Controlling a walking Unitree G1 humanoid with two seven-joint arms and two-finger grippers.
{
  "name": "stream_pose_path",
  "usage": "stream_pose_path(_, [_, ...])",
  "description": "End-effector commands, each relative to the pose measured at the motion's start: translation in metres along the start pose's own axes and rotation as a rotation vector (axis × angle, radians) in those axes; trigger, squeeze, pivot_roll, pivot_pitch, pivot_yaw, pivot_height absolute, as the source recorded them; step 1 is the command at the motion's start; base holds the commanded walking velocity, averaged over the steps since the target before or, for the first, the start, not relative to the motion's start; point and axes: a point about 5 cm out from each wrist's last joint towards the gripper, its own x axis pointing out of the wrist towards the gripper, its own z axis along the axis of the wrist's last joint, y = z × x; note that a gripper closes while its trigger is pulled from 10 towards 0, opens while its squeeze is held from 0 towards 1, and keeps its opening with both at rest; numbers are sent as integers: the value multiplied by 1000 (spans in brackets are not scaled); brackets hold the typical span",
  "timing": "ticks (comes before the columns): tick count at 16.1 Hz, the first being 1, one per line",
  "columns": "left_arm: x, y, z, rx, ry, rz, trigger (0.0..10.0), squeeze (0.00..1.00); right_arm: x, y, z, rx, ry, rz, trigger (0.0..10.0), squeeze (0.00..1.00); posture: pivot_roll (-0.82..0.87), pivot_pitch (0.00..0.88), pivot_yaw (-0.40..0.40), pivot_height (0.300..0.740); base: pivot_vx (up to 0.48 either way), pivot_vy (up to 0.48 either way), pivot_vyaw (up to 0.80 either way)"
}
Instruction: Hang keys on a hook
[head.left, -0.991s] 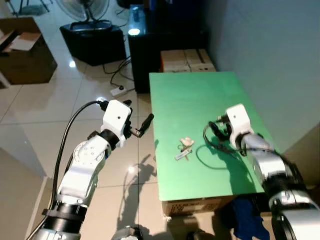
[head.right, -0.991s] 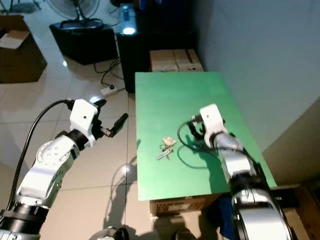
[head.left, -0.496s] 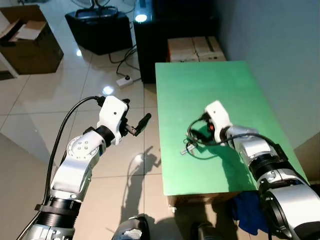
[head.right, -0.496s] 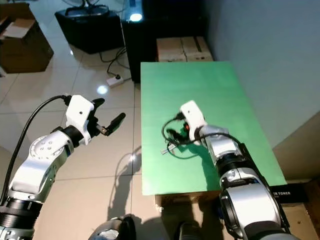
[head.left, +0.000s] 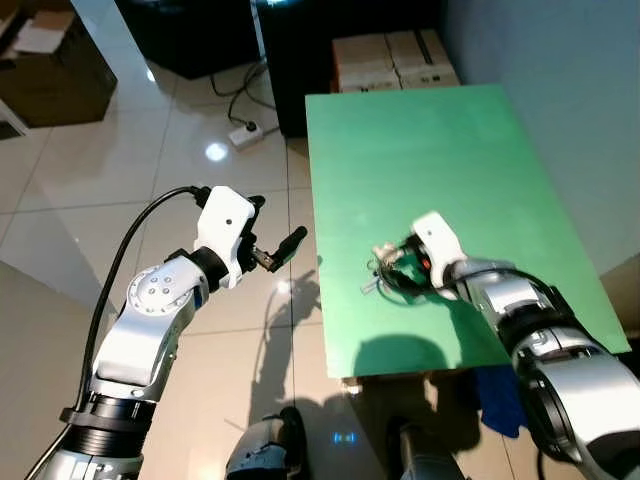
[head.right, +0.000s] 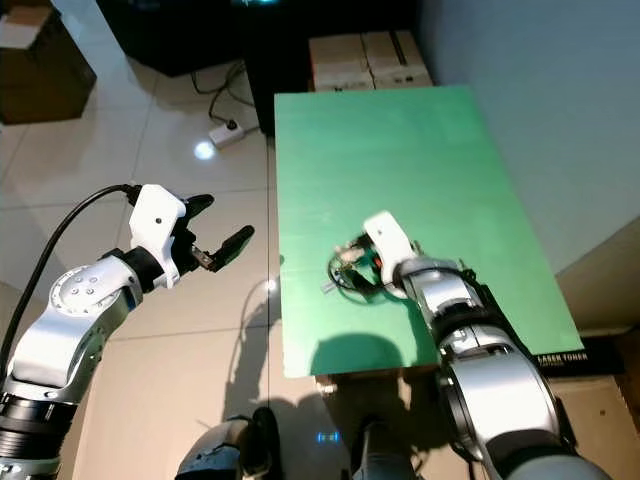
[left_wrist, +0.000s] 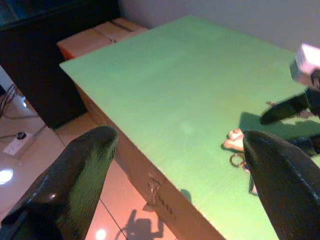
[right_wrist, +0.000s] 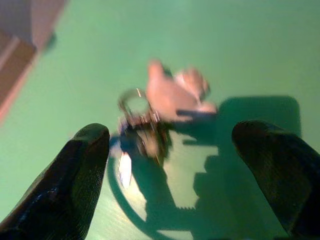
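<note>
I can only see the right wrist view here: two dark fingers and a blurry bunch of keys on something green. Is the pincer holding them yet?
Observer: No. From the head camera the right pincer is open, low over the keys, which lie on a green table.
Operator: Where on the table are they?
Observer: Near its left edge, towards the robot's end.
Operator: And the other arm?
Observer: The left pincer hangs open above the tiled floor, off the table's left side.
Operator: Anything behind the table?
Observer: Cardboard boxes stand at its far end, against dark furniture.
</note>
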Motion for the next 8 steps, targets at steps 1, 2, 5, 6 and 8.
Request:
stream_pose_path(1, [-6,2,1,17,11,3,10000,0,2,4,5,32,-31,27,10000,0,54,279,80,740,0,0,0])
stream_pose_path(2, [-6,2,3,17,11,-3,10000,0,3,5,6,32,-35,21,10000,0,61,283,74,740,0,0,0])
stream_pose_path(5, [-10,-9,2,-6,34,-95,10000,0,5,7,2,17,2,5,10000,0,67,285,56,740,0,0,0])
stream_pose_path(6, [-12,-13,1,-8,50,-132,10000,0,6,7,0,17,20,-2,7529,0,65,283,53,740,0,0,0])
stream_pose_path(8, [-18,-22,-3,-23,83,-205,10000,0,6,8,-4,12,54,-2,784,0,61,278,44,740,0,0,0])
